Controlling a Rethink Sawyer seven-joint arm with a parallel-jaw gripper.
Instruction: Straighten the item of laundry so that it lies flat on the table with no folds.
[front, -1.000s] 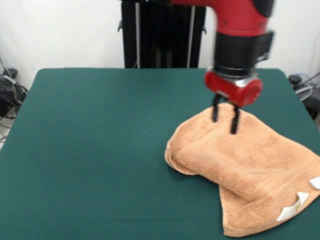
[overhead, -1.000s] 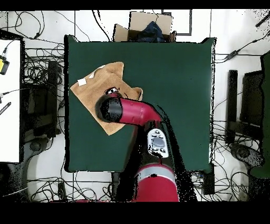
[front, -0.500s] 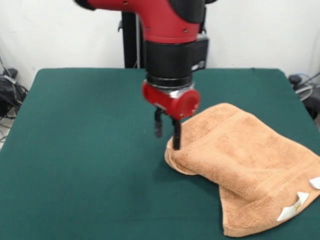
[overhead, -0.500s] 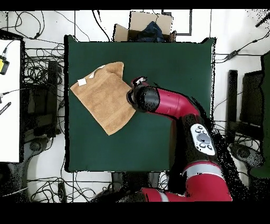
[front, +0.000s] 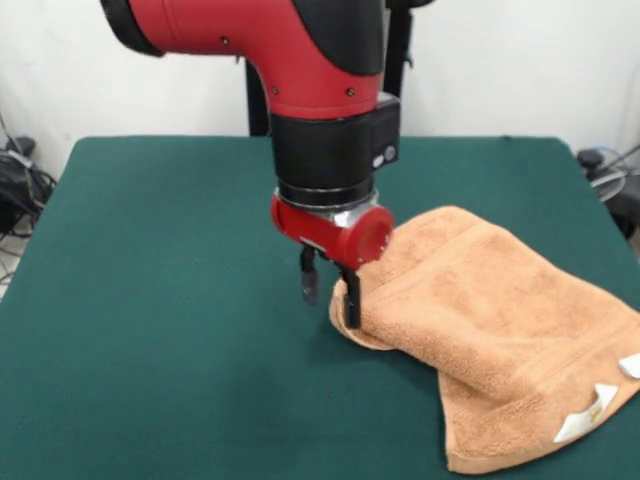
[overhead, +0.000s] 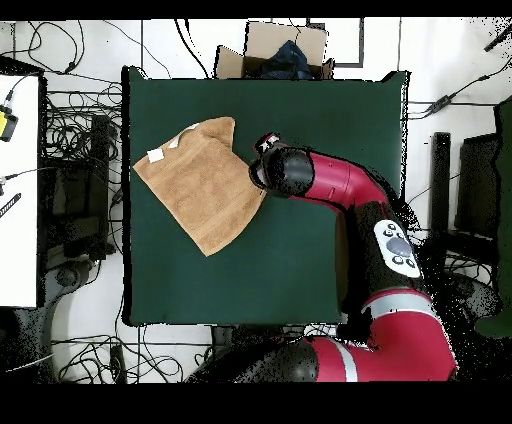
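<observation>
The item of laundry is an orange-tan towel lying folded double at the right of the green table, with white tags at its near right corner. In the overhead view the towel lies at the table's left. My gripper hangs open at the towel's rounded left fold edge: it is up above the table and neither finger touches the cloth. Nothing is held. In the overhead view the red arm covers the gripper, which sits at the towel's right edge.
A cardboard box sits just beyond the table's top edge in the overhead view. Cables and dark equipment lie on the floor around the table.
The gripper has swung from above the towel's far edge across to its left fold edge and is still held up above the table. The towel has not moved.
</observation>
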